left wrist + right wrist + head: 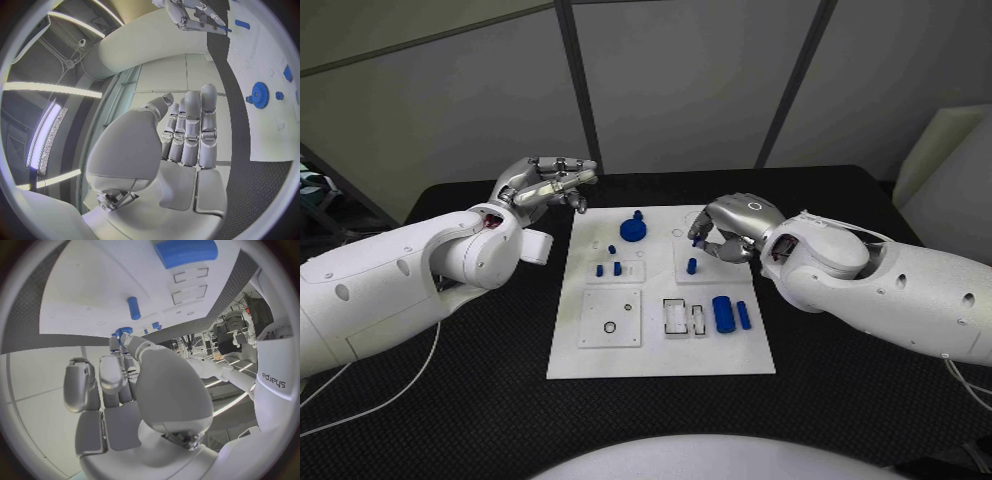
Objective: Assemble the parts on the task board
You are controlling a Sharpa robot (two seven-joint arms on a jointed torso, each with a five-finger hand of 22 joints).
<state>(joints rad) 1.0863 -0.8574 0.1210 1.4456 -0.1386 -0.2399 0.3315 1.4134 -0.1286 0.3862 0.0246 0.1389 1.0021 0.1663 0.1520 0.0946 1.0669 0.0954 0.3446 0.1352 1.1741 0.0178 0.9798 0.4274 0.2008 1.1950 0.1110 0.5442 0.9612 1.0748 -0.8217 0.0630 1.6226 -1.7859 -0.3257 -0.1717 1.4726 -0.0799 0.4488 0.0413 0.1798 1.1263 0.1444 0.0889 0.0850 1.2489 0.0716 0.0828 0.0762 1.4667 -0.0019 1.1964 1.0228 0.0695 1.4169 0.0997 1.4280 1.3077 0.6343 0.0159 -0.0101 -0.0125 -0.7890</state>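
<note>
We see the white board (661, 340) lying flat in the middle of the black worktop (473, 400), with our two hands at its far end. The right hand (733, 222) hovers over the board's 2 o'clock corner, its fingers (701, 232) curled downward, and a small blue piece seems pinched at their tips, though we cannot tell this for sure; a short blue peg (691, 266) stands just at 6 o'clock of those tips. The left hand (542, 185) is raised off the board at its 10 o'clock corner, over bare worktop, its fingers (190, 130) straight and pressed together, holding nothing. At 3 o'clock of that hand, well apart from it, stands a round blue gear (633, 229) with toothed rim and a small knob. Two little blue pegs (607, 269) stand nearer the board's middle. Toward 5 o'clock on the board lie a rounded blue block (723, 313) and a thin blue bar (744, 315), beside white rectangular recesses (675, 316). The worktop looks woven; the board is smooth and matte.
</note>
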